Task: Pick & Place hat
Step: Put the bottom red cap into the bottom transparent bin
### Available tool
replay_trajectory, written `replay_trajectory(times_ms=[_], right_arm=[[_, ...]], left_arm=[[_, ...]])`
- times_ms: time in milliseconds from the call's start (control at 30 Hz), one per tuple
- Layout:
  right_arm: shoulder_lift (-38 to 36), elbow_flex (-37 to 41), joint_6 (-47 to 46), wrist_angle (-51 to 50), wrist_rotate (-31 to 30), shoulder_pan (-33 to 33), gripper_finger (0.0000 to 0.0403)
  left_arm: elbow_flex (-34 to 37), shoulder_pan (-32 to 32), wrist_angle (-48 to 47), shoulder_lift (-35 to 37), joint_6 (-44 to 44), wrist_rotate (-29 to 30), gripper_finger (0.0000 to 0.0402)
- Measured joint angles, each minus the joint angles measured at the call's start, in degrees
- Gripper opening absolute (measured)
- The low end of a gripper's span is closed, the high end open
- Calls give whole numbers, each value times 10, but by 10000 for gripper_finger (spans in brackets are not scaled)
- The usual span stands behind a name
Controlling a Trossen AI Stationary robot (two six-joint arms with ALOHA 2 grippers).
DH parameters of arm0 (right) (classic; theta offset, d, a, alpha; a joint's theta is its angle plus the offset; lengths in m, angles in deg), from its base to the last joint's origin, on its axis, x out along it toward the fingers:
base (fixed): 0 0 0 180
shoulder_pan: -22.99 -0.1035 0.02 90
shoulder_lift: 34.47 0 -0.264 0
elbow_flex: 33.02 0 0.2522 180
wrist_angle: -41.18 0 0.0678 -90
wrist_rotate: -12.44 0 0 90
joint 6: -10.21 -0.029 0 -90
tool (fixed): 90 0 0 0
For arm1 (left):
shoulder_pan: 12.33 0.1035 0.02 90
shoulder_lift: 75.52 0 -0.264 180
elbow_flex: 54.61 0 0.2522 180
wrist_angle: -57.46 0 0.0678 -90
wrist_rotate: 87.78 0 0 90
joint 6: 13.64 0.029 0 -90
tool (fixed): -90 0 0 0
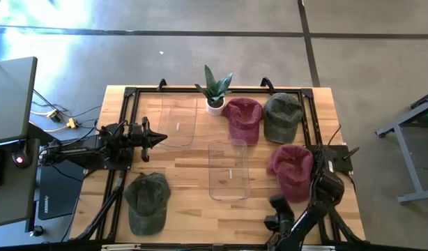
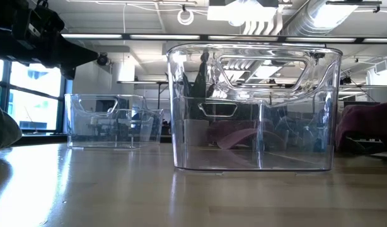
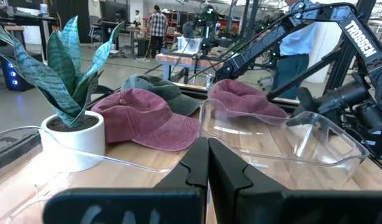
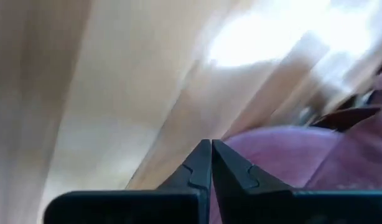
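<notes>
Four caps lie crown-up on the wooden table: a maroon cap (image 1: 243, 118) and a green cap (image 1: 282, 115) near the far edge, a second maroon cap (image 1: 292, 167) at the right, and a second green cap (image 1: 148, 201) near the left front. My right gripper (image 4: 211, 144) is shut, its fingertips at the edge of the right maroon cap (image 4: 303, 155). In the high view its wrist (image 1: 327, 185) hides the fingers. My left gripper (image 1: 158, 137) is shut and hovers at the table's left, pointing right (image 3: 208, 146), holding nothing. My right gripper's shut fingertips (image 4: 203, 155) stand right at the rim of the maroon cap (image 4: 265, 149), slanting down from the table's near right side. The view is blurred, and I cannot tell whether they touch the cloth.
Two clear plastic bins stand on the table, one at the middle (image 1: 229, 169) and one toward the far left (image 1: 178, 120). A potted plant (image 1: 215, 90) stands at the far edge beside the caps. A black frame (image 1: 130, 94) borders the tabletop.
</notes>
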Motion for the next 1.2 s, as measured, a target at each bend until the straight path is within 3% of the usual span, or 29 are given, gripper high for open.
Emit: replay_trajectory(times_ms=[200, 300, 400, 500, 600, 700, 900, 1067, 1200], right_arm=[[-1, -79, -50, 1, -47, 20, 3], [-21, -124, -112, 0, -2, 30, 10], [-63, -145, -220, -2, 81, 35, 13], [-112, -130, -298, -2, 147, 31, 14], [-162, -96, -345, -4, 156, 18, 27], [-197, -53, -364, -4, 166, 4, 65], [-231, 45, -407, 10, 143, -30, 180], [-231, 128, -303, 51, 175, -44, 256], [-231, 179, -277, 53, 154, -43, 274]], left_arm=[[0, 0, 0, 0, -3, 0, 0], [0, 0, 0, 0, -6, 0, 0], [0, 0, 0, 0, -6, 0, 0], [0, 0, -1, 0, -6, -2, 0], [0, 0, -1, 0, -6, -15, 0], [0, 0, 0, 0, -6, -20, 0], [0, 0, 0, 0, -6, -23, 0], [0, 0, 0, 0, -6, -23, 0], [0, 0, 0, 0, -6, -23, 0]])
